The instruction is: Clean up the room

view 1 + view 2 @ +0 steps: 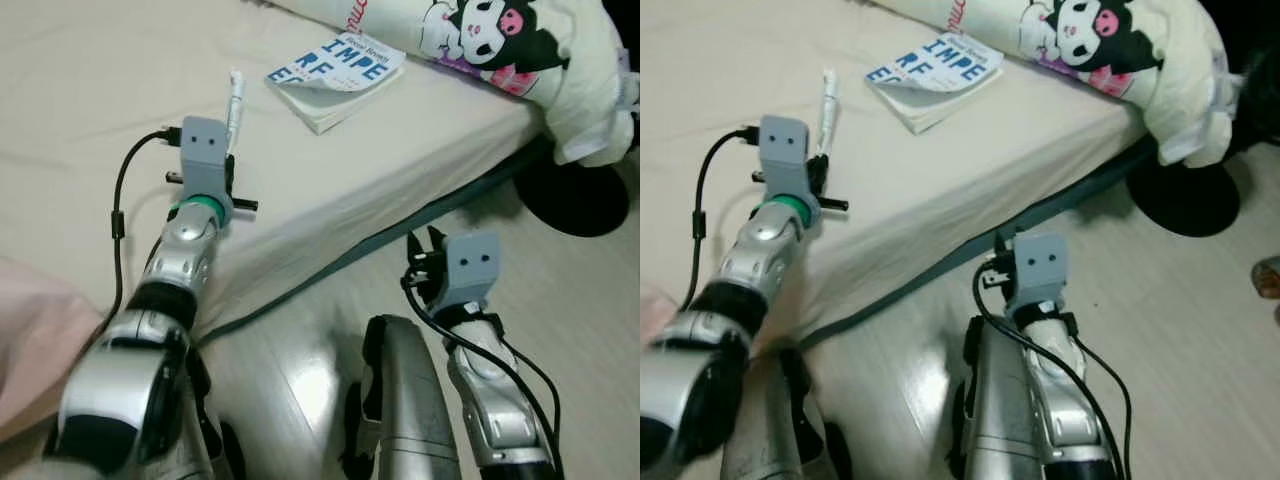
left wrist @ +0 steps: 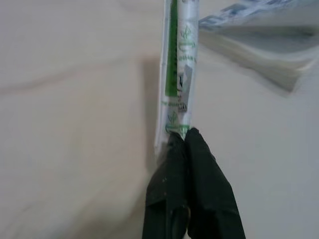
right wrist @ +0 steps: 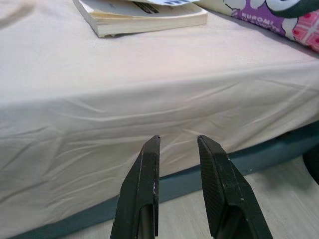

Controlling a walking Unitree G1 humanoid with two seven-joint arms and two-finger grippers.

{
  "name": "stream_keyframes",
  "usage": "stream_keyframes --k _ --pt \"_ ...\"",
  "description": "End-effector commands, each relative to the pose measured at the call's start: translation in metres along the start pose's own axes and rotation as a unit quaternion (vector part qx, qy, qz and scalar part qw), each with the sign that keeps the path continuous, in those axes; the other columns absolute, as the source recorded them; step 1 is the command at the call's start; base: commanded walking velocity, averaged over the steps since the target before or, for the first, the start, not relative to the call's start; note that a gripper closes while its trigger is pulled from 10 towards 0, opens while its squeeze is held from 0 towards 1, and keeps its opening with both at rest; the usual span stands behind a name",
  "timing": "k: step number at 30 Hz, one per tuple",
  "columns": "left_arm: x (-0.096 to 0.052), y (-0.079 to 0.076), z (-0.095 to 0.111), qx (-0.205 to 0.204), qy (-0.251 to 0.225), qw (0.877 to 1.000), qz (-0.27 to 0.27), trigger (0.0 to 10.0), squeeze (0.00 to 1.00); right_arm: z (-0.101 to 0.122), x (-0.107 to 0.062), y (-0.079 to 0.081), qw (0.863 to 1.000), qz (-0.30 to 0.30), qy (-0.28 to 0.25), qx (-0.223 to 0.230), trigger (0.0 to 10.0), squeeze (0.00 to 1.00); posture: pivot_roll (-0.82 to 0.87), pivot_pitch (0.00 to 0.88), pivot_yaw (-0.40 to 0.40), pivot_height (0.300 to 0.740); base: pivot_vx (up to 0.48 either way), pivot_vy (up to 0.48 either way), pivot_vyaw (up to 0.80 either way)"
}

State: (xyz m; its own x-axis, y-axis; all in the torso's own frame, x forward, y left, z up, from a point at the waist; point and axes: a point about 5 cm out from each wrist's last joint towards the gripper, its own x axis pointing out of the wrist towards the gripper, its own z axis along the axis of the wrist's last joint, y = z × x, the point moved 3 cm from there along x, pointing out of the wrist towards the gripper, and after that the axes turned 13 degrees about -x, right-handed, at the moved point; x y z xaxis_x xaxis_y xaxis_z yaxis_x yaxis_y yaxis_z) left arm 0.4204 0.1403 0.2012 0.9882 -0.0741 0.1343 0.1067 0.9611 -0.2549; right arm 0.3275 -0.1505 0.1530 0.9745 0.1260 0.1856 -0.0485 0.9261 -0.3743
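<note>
The left gripper (image 2: pixel 185 142) has its jaws pinched closed on the near end of a slim white-and-green plastic-wrapped stick (image 2: pixel 178 74), over the cream bedsheet (image 1: pixel 90 80), at nine o'clock of the white paperback book (image 1: pixel 336 78). The right gripper (image 3: pixel 178 142) hangs slightly parted, holding nothing.

- Both arms: silver shells, black joint sections.
- Left arm (image 1: pixel 185 250), left of frame: green ring below a grey wrist box with two dark dots; black cable looped alongside.
- Right arm (image 1: pixel 490 390), lower right: matching grey box, black cables.
- Fingers (image 3: pixel 142 189): long, black.
</note>
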Motion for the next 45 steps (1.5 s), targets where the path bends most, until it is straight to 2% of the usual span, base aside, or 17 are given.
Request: stream_keyframes --k 1,2,5,8,9,13,14,17,20,25,30,40,45 --pt "-0.013 -0.016 0.016 0.005 -0.047 0.998 -0.033 10.0 0.00 -0.003 0.000 0.000 1.000 -0.001 0.000 0.001 10.0 0.00 -0.12 0.175 0.059 0.500 0.000 0.000 0.00" --pt "-0.013 -0.016 0.016 0.005 -0.047 0.998 -0.033 10.0 0.00 -0.003 0.000 0.000 1.000 -0.001 0.000 0.001 10.0 0.00 -0.12 0.175 0.059 0.500 0.000 0.000 0.00" --pt "-0.028 -0.033 0.030 0.043 -0.098 0.991 -0.076 10.0 0.00 0.002 0.004 0.002 1.000 -0.003 -0.010 0.003 10.0 0.00 -0.11 0.148 0.057 0.500 0.000 0.000 0.00" --pt "-0.033 -0.035 0.030 0.044 -0.102 0.990 -0.083 10.0 0.00 0.004 0.006 0.003 1.000 -0.005 -0.013 0.003 10.0 0.00 -0.11 0.137 0.061 0.500 0.000 0.000 0.00" --pt "-0.039 -0.033 0.023 0.030 -0.082 0.992 -0.087 10.0 0.00 0.005 0.007 0.005 1.000 -0.005 -0.016 0.003 10.0 0.00 -0.11 0.126 0.062 0.500 0.000 0.000 0.00" --pt "-0.040 -0.032 0.021 0.027 -0.076 0.993 -0.088 10.0 0.00 0.005 0.007 0.005 1.000 -0.005 -0.017 0.003 10.0 0.00 -0.11 0.121 0.063 0.500 0.000 0.000 0.00" --pt "-0.046 -0.025 0.014 0.034 -0.064 0.994 -0.086 10.0 0.00 0.005 0.007 0.004 1.000 -0.006 -0.018 0.005 10.0 0.00 -0.10 0.105 0.062 0.500 0.000 0.000 0.00" --pt "-0.051 -0.021 0.009 0.039 -0.054 0.994 -0.086 10.0 0.00 0.005 0.006 0.004 1.000 -0.007 -0.020 0.007 10.0 0.00 -0.10 0.102 0.062 0.500 0.000 0.000 0.00" --pt "-0.063 -0.010 0.002 0.050 -0.042 0.995 -0.075 10.0 0.00 0.004 0.006 0.000 1.000 -0.006 -0.024 0.000 10.0 0.00 -0.09 0.065 0.049 0.500 0.000 0.000 0.00" --pt "-0.059 -0.011 0.005 0.058 -0.051 0.995 -0.065 10.0 0.00 0.012 0.011 -0.001 0.999 -0.005 -0.045 0.001 10.0 0.00 -0.08 0.046 0.044 0.500 0.000 0.000 0.00" --pt "-0.054 -0.015 0.005 0.052 -0.048 0.996 -0.060 10.0 0.00 0.010 0.021 -0.008 0.999 -0.024 -0.031 -0.007 10.0 0.00 -0.08 0.022 0.036 0.519 0.000 0.000 0.00" --pt "-0.051 -0.025 -0.013 -0.007 0.010 0.998 -0.059 10.0 0.00 0.006 0.023 -0.009 0.999 -0.020 -0.029 -0.009 10.0 0.00 -0.08 0.004 0.030 0.559 0.000 0.000 0.00" --pt "-0.051 -0.030 -0.017 -0.008 0.024 0.997 -0.076 10.0 0.00 0.003 0.022 -0.007 0.999 -0.021 -0.026 -0.009 10.0 0.00 -0.08 0.004 0.034 0.574 0.000 0.000 0.00"
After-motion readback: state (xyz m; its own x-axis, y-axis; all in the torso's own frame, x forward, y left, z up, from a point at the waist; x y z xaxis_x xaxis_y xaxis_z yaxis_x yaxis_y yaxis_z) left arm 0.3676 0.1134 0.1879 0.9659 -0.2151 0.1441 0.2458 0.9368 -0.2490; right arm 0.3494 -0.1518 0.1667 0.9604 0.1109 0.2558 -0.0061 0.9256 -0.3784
